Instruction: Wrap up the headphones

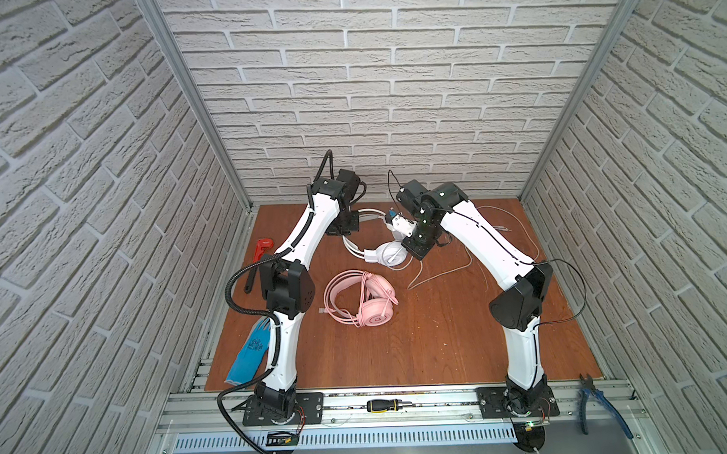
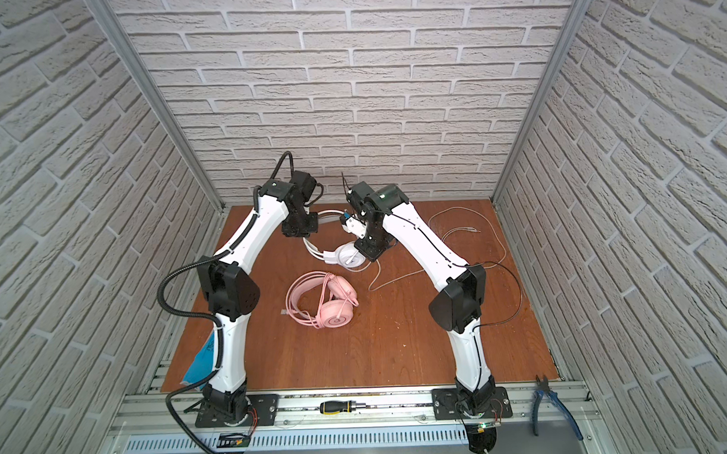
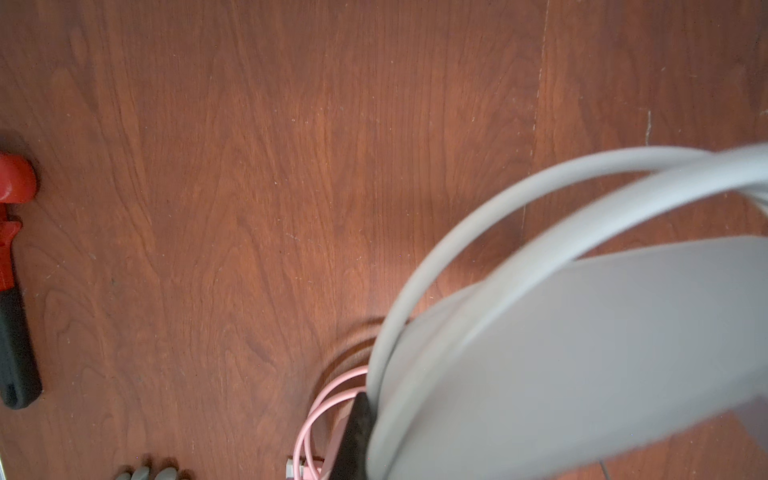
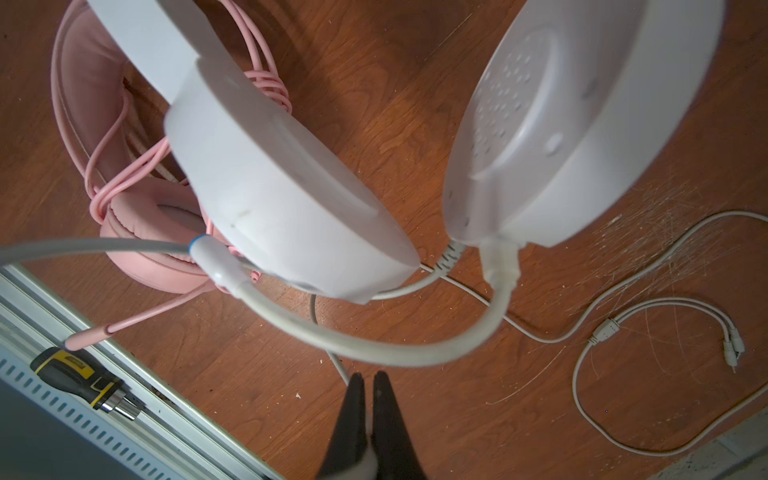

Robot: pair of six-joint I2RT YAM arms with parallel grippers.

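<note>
We see the left hand (image 3: 360, 415) pinched shut on the headband of the white headset (image 1: 390, 254), which sits over the bench (image 1: 440, 341) at 12 o'clock, far side. The right hand (image 4: 368, 380) is clamped narrow on the white cable (image 4: 574, 386), and the slack lies loose toward 3 o'clock. The pink headset (image 1: 371, 309) lies flat mid-bench, at 7 o'clock from the white one, with its cable wound round it.

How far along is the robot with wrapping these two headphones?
Done, it seems: the pink headphones lie on the table with their pink cable wound around them. In hand: the left pincer holds the white headphones by the headband, while the right pincer is shut on the white cable. Left: most of that cable lies loose across the table, unwound.
</note>
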